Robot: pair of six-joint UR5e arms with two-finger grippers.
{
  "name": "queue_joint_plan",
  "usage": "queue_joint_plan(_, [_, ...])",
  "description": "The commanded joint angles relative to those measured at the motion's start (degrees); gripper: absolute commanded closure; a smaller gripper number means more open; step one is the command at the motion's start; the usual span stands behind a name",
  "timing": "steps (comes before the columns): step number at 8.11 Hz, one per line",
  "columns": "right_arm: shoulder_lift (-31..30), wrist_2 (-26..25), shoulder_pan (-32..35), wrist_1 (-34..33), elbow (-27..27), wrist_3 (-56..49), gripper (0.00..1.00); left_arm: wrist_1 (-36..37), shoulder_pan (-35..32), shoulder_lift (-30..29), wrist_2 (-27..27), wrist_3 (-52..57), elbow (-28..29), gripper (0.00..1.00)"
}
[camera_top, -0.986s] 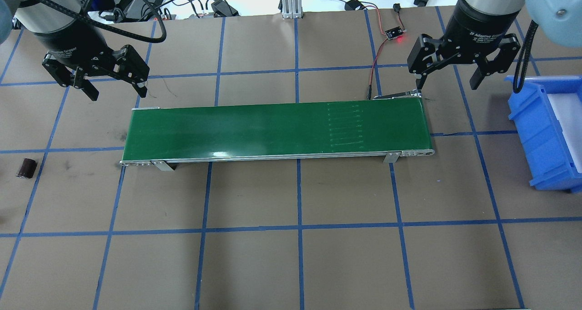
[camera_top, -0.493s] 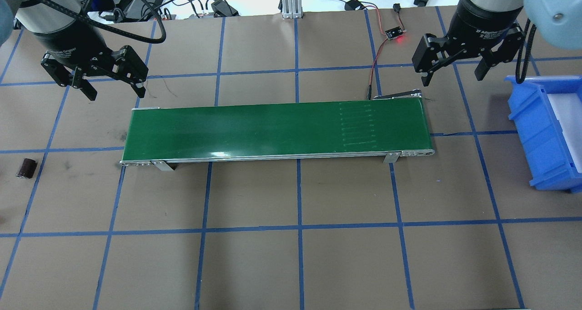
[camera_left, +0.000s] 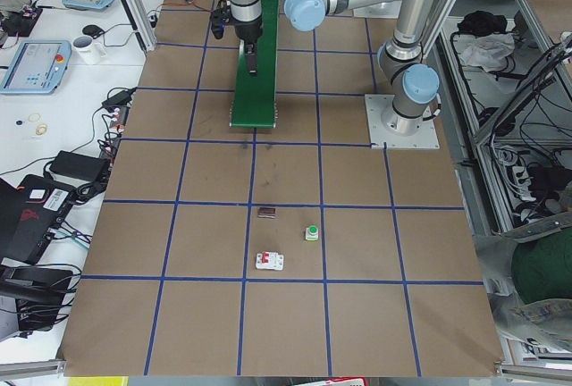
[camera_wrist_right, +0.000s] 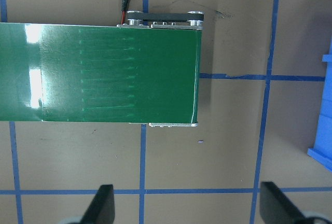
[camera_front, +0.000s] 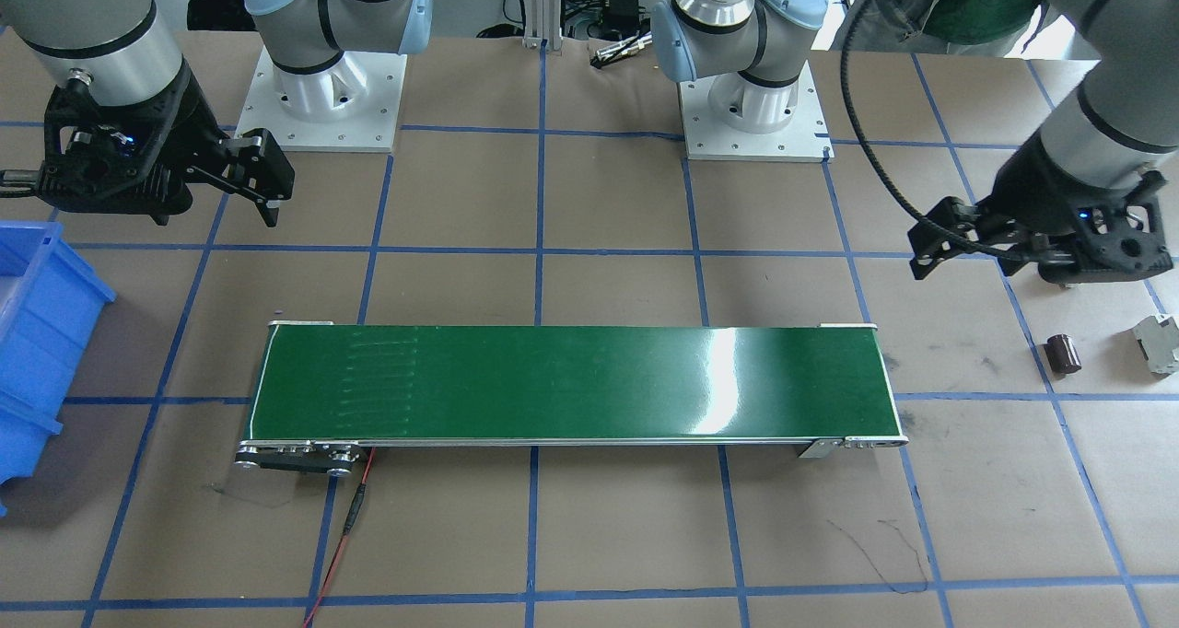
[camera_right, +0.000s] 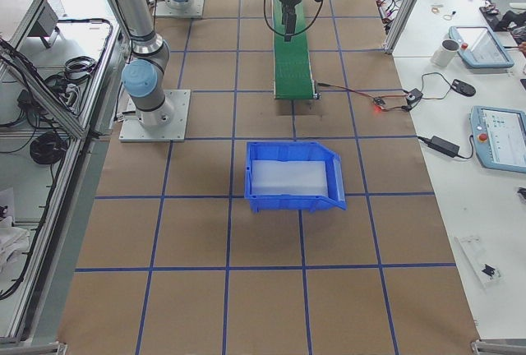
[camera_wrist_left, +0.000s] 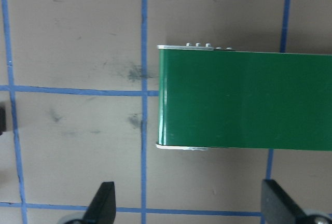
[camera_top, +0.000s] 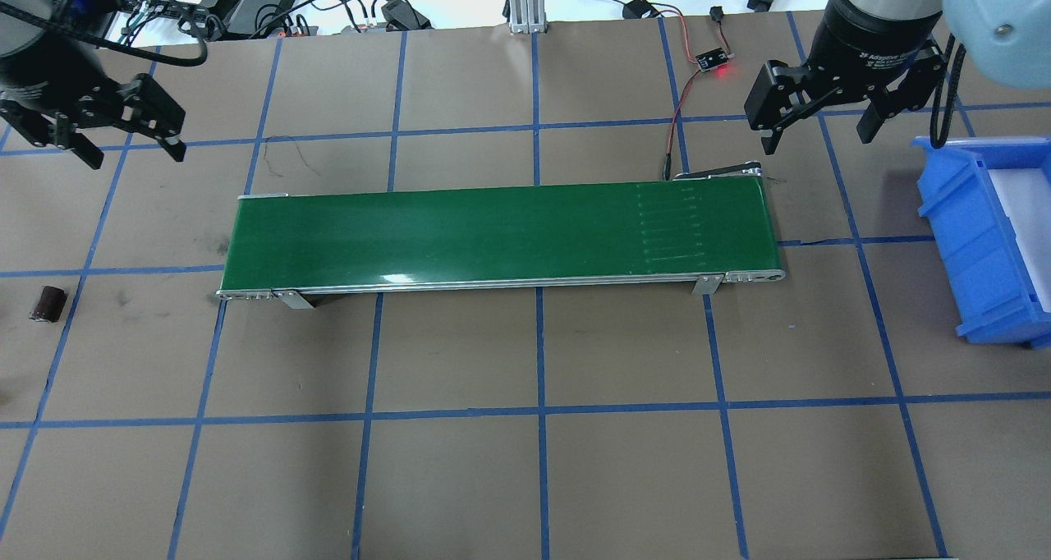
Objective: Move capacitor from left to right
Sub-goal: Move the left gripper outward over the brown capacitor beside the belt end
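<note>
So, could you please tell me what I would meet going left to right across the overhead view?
capacitor → green conveyor belt → blue bin. The left end effector, right end effector and lit circuit board overlap these, so are left out.

Belt [camera_top: 501, 231]: lay left to right across the middle of the table [camera_top: 624, 478].
Capacitor [camera_top: 47, 304]: on the table, well past the belt's left end.
Block [camera_front: 1159, 343]: near the capacitor, farther left.
Bin [camera_top: 977, 240]: on the table, past the belt's right end.
Circuit board [camera_top: 713, 59]: beyond the belt's right end, away from the robot.
</note>
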Motion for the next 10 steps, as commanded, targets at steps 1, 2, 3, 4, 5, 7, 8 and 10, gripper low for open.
queue_joint_plan(1, [-0.05, 0.77, -0.03, -0.30, 0.00, 0.58, 0.00, 1.85, 8.40, -1.73, 1.61, 11.90, -0.42, 0.00])
queue_joint_plan(2, [-0.05, 1.04, -0.03, -0.39, -0.09, 0.49, 0.00, 2.12, 9.72, -2.78, 5.02, 15.16, -0.60, 0.00])
queue_joint_plan(3, [-0.31, 1.13, -0.12, -0.47, -0.09, 0.58, 0.00, 5.78, 10.52, -3.92, 7.23, 17.97, -0.95, 0.00])
queue_joint_plan(4, [-0.14, 1.30, -0.12, -1.95, 0.00, 0.58, 0.00, 8.34, 11.92, -5.15, 10.56, 21.66, -1.04, 0.00])
queue_joint_plan(5, [-0.05, 3.04, -0.12, -2.40, 0.00, 0.58, 0.00, 8.97, 14.54, -6.30, 11.03, 25.35, -1.21, 0.00])
queue_joint_plan(7, [0.04, 3.24, -0.12, -2.50, 0.09, 0.49, 0.00, 12.73, 18.95, -7.54, 11.12, 31.16, -3.74, 0.00])
queue_joint_plan(8, [0.13, 3.24, -0.12, -2.67, 0.26, 0.58, 0.00, 16.58, 19.22, -7.63, 11.21, 32.49, -6.98, 0.00])
queue_joint_plan(10, [0.39, 2.98, -0.12, -5.74, 0.35, 0.58, 0.00, 25.80, 19.84, -7.72, 11.30, 34.33, -14.19, 0.00])
